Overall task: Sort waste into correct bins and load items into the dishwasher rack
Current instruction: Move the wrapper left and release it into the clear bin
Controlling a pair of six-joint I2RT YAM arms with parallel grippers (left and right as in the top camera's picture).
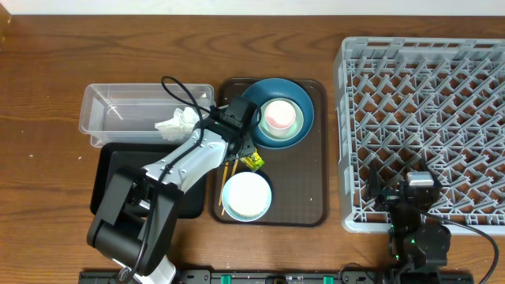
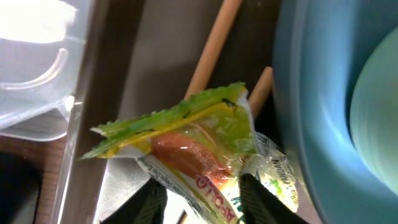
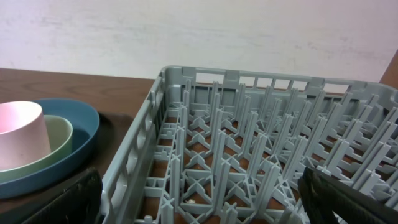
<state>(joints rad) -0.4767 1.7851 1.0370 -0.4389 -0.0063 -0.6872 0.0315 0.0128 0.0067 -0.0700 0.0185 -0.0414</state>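
The yellow-green snack wrapper lies crumpled on the brown serving tray, beside the wooden chopsticks. My left gripper is closing on the wrapper's lower end, one finger on each side. In the overhead view the left gripper sits over the wrapper, just in front of the dark blue bowl. That bowl holds the pale green bowl and the pink cup. A white tissue lies in the clear tub. My right gripper hangs open over the grey rack.
The shallow black tray lies in front of the clear tub, partly under my left arm. A small light blue bowl stands at the brown tray's front. The rack fills the table's right side, my right gripper at its front edge.
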